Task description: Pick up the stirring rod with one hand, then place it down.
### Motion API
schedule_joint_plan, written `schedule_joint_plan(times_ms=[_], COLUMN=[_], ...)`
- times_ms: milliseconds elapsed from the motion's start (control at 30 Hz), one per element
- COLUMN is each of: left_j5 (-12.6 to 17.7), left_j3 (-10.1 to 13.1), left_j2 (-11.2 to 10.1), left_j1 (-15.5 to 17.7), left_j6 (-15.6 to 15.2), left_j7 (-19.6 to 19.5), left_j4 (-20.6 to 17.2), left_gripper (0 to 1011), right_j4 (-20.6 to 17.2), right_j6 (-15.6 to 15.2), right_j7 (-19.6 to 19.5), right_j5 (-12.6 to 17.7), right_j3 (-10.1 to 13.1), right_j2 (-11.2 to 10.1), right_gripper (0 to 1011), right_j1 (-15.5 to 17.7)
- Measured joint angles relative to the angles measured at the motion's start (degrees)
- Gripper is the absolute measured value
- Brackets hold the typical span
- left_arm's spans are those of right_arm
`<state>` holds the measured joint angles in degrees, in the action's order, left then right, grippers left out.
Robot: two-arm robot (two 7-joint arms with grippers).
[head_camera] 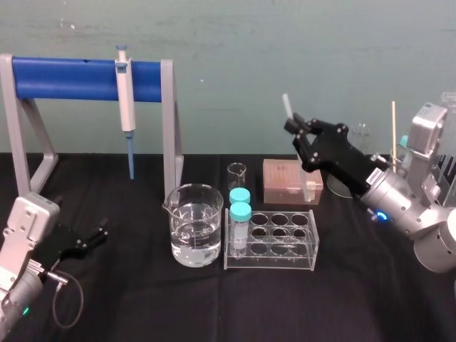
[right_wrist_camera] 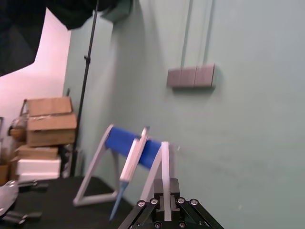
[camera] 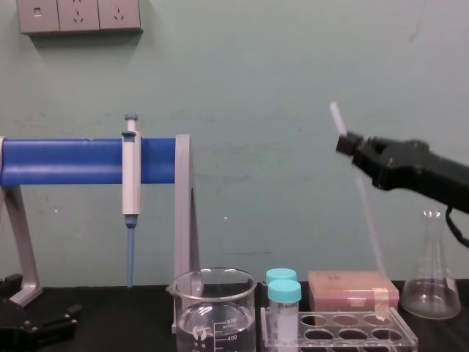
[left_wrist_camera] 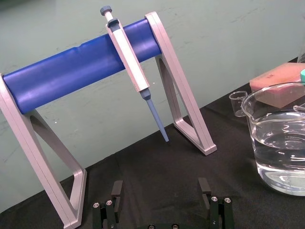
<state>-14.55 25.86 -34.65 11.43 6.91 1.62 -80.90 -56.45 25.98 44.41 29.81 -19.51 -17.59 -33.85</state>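
Black right tool point(head_camera: 296, 128) pinches the one stirring rod point(camera: 366, 216); left tool point(left_wrist_camera: 160, 193) spread; two capped tubes point(head_camera: 240, 221).

One stirring rod point(camera: 366, 216), two tubes point(head_camera: 240, 222)

The blue-barred grey metal stand point(head_camera: 71, 78) is viewed from above (head), side-on (chest), and closely (left wrist).

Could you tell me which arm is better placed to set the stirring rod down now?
Right. The right gripper is shut on the stirring rod, holding it tilted in the air. The left gripper rests open and empty, far from it.
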Motion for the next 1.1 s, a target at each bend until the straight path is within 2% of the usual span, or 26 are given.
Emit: schedule_joint_plan(times_ms=[67,133,267,400,567,833,1100], left_j5=[0.00,0.00,0.00,0.00,0.00,0.00,0.00], left_j3=[0.00,0.00,0.00,0.00,0.00,0.00,0.00], left_j2=[0.00,0.00,0.00,0.00,0.00,0.00,0.00], left_j1=[0.00,0.00,0.00,0.00,0.00,0.00,0.00], left_j6=[0.00,0.00,0.00,0.00,0.00,0.00,0.00], left_j7=[0.00,0.00,0.00,0.00,0.00,0.00,0.00], left_j4=[0.00,0.00,0.00,0.00,0.00,0.00,0.00], left_gripper=[1000,1000,1000,1000,1000,1000,1000], right_j4=[-0.29,-0.08,1.27,2.72,3.20,3.01,3.00], right_j6=[2.18,6.69,10.81,13.12,13.24,9.81,10.00], right_j7=[-0.54,-1.19,-0.60,0.58,0.50,-1.55,-1.52], right_j5=[-0.62,-1.33,-0.41,0.74,1.30,1.53,1.50], right_j3=[0.37,1.32,2.83,4.00,5.38,6.86,6.77], right_j2=[0.22,1.02,2.05,2.77,3.21,3.72,3.72], right_gripper=[68,68,68,68,68,68,68], right_j1=[0.32,0.97,1.61,2.08,3.30,4.75,4.72])
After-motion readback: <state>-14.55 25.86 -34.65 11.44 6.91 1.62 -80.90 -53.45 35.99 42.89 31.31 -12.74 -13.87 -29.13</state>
